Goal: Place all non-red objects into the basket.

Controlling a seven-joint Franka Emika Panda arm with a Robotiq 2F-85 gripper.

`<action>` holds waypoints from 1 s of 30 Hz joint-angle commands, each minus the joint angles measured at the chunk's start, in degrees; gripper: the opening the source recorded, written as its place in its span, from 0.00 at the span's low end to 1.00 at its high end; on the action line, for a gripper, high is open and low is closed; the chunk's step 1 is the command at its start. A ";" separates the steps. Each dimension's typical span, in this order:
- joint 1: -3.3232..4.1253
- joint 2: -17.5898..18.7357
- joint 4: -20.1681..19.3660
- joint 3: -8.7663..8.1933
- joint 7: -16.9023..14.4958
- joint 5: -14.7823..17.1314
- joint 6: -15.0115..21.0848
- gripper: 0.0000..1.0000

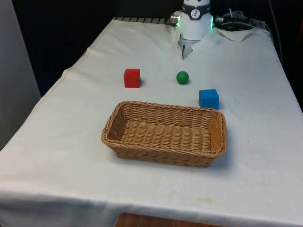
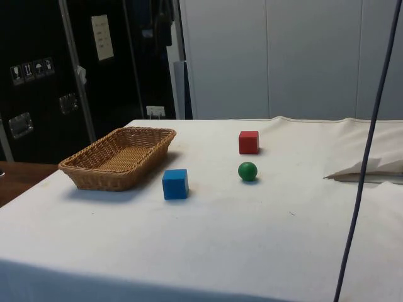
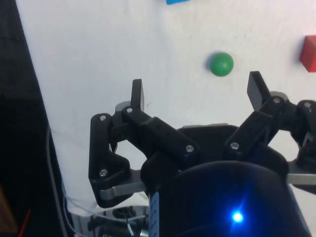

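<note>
On the white-clothed table (image 1: 71, 142) stands a rectangular woven wicker basket (image 1: 165, 133), light brown, with nothing inside it. It sits on the near half of the table in the front view, its long side running across that view.

Beyond the basket lie three small objects, all resting on the cloth and none touching another. A blue cube (image 1: 209, 98) sits just beside the basket's far corner on the front view's right; a narrow strip of cloth separates the two. A small green ball (image 1: 182, 77) lies a little farther back, towards the front view's left of the blue cube. A red cube (image 1: 132, 78) lies at about the same depth as the green ball, farther to the front view's left, well apart from it.

From the side view the same layout is confirmed: the wicker basket (image 2: 119, 157) stands at one end, the blue cube (image 2: 175, 184) near its corner, the green ball (image 2: 247, 171) past that, and the red cube (image 2: 249, 142) behind the ball.

The black two-finger gripper (image 3: 197, 94) is seen in the wrist view, raised above the cloth, its two fingers (image 3: 137, 94) spread wide and holding nothing. The green ball (image 3: 221, 63) lies on the cloth beyond the fingertips, roughly in line with the gap between them and clear of both. An edge of the red cube (image 3: 309, 53) and a sliver of the blue cube (image 3: 177, 1) appear at the margins.

All three objects are outside the basket.
</note>
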 commanded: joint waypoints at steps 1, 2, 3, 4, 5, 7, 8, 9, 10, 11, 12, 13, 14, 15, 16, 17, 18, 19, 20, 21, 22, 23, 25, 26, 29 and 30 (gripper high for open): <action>0.23 -0.17 -0.69 0.29 0.74 -0.74 1.43 1.00; 0.23 -0.17 -0.97 0.46 0.69 -0.74 2.01 1.00; 0.17 -0.11 -1.26 0.69 0.69 -0.74 2.52 1.00; 0.23 0.00 -1.60 0.92 0.63 -0.69 3.21 1.00; 0.06 0.06 -1.78 1.09 0.00 -0.06 3.09 1.00; 0.23 0.23 -2.64 1.49 0.46 -0.63 4.98 1.00; 0.23 0.40 -2.98 1.72 0.46 -0.63 5.67 1.00; 0.23 0.69 -3.67 2.12 0.34 -0.63 6.82 1.00; 0.23 0.69 -3.67 2.12 0.34 -0.63 6.82 1.00; 0.23 1.15 -4.24 2.52 0.29 -0.57 7.91 1.00; 0.23 1.43 -4.47 2.75 0.23 -0.52 8.48 1.00; 0.06 1.09 -4.18 2.58 -0.11 -0.06 7.45 1.00; 0.23 1.66 -4.70 2.92 0.17 -0.52 8.88 1.00; 0.23 1.89 -4.93 3.09 0.11 -0.52 9.34 1.00; 0.23 2.23 -5.16 3.27 0.06 -0.46 9.85 1.00; 0.23 2.75 -5.50 3.55 0.00 -0.46 10.66 1.00; 0.23 2.75 -5.50 3.55 0.00 -0.46 10.66 1.00; 0.23 3.04 -5.67 3.67 0.00 -0.46 11.00 1.00; 0.23 3.72 -6.02 3.95 -0.06 -0.40 11.80 1.00; 0.23 4.01 -6.13 4.07 -0.06 -0.40 12.09 1.00; 0.11 3.90 -5.84 4.01 -0.34 -0.06 11.23 1.00; 0.23 4.41 -6.25 4.18 -0.11 -0.40 12.43 1.00; 0.17 5.21 -6.47 4.35 -0.29 -0.23 13.29 1.00; 0.17 5.90 -6.65 4.47 -0.40 -0.17 14.09 1.00; 0.17 6.88 -6.88 4.58 -0.46 -0.06 15.01 1.00; 0.11 6.99 -6.53 4.53 -0.46 -0.06 14.32 1.00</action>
